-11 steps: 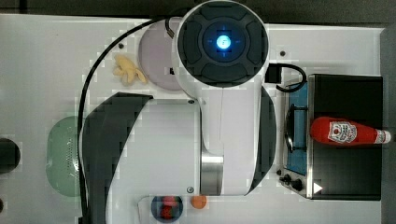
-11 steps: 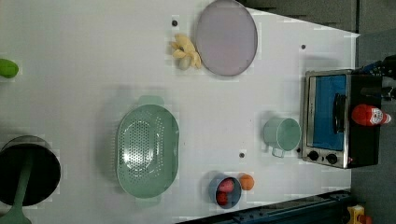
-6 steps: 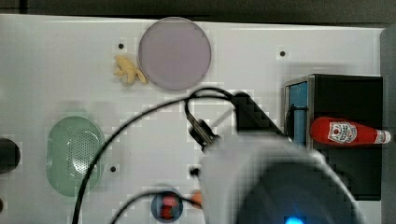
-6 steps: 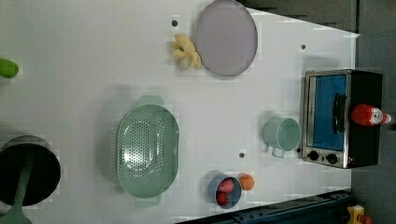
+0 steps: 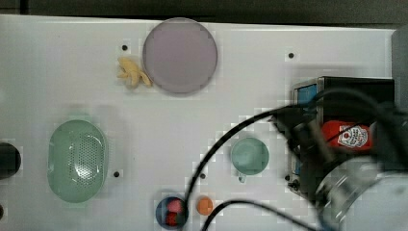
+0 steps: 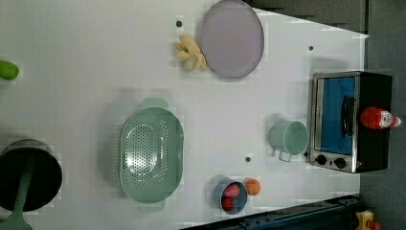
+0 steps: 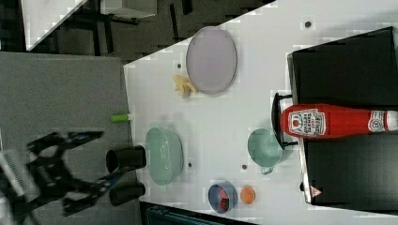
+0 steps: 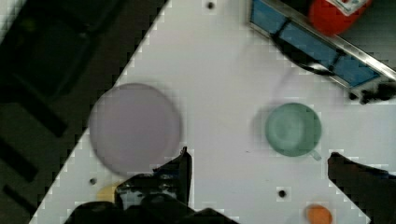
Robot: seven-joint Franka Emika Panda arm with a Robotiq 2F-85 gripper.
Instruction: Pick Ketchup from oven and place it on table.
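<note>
We saw the ketchup (image 7: 335,121) lying on its side on the oven's (image 6: 352,122) black top, cap pointing away from the door. Our gripper (image 8: 259,165) hung over the table (image 6: 86,57) with its fingers (image 8: 180,170) spread wide and holding nothing, near the green cup (image 8: 293,129) in front of the oven door.

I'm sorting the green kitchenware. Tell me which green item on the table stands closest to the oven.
The small green cup, just in front of the oven door. The green colander sits much farther away, mid-table.
</note>
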